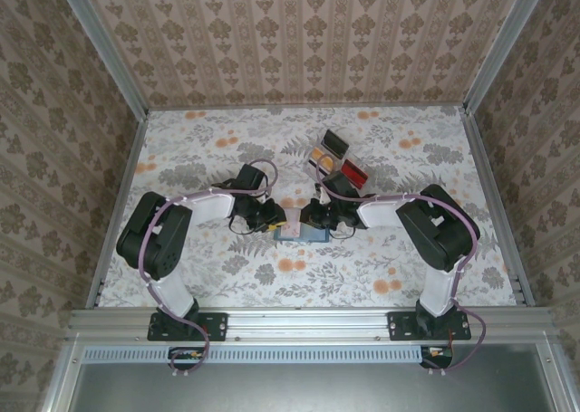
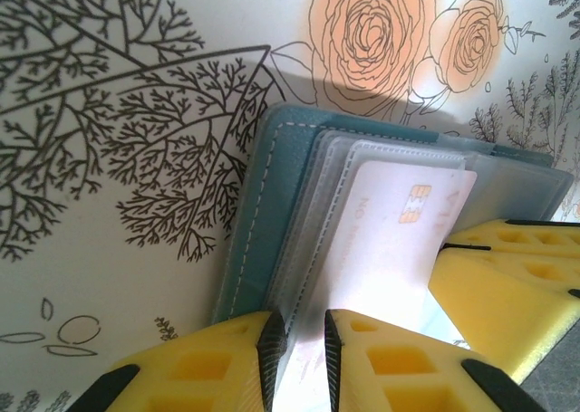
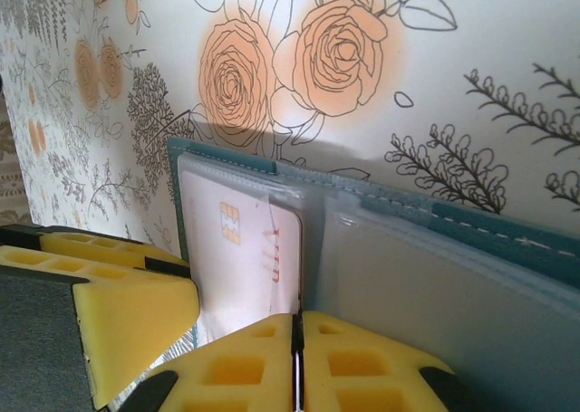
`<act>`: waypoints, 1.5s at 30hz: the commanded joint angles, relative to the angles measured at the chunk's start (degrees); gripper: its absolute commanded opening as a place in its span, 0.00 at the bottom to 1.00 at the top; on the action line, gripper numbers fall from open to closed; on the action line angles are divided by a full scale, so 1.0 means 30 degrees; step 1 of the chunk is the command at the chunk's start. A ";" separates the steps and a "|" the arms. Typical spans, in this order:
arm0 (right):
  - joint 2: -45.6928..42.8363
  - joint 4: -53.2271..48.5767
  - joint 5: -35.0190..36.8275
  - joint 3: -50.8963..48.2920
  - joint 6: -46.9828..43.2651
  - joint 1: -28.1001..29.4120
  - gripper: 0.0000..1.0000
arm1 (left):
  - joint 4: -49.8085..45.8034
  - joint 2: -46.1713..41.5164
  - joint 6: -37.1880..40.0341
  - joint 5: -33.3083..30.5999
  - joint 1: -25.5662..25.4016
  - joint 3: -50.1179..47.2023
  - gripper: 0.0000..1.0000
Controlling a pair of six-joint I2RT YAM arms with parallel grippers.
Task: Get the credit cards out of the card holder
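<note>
Right wrist — gripper [image 3: 297, 329] closed; card holder [image 3: 408, 285] open

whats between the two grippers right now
The open card holder, with a chip card in its clear sleeves. Both wrist views show it.

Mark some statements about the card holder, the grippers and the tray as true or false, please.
1. The card holder lies open on the flowered table. True.
2. A card with a gold chip shows inside it. True.
3. The right gripper stands wide open. False: its fingers are pressed together.
4. The left gripper hangs far from the holder. False: it pinches the holder's edge.
5. The clear tray sits nearer the arm bases than the holder. False: it lies beyond the holder.
</note>
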 commanded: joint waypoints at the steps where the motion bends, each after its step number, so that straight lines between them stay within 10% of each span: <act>1: -0.0395 0.0627 -0.1069 -0.0327 -0.0352 0.0172 0.08 | -0.1114 0.0853 -0.0092 -0.0425 -0.0205 -0.0168 0.25; 17: -0.2186 -0.0982 -0.0629 -0.1387 -0.1125 -0.0816 0.00 | -0.1053 -0.0515 0.0422 -0.0019 0.0105 -0.0163 0.37; 32: -0.0759 -0.1390 -0.2630 0.0002 -0.0018 -0.0616 0.23 | -0.1152 -0.1473 0.1575 0.0385 0.0073 0.0821 0.29; 45: 0.0324 -0.2906 -0.1574 0.0702 0.0312 -0.0407 0.21 | -0.0761 0.0632 0.1742 0.0918 0.0000 0.1542 0.22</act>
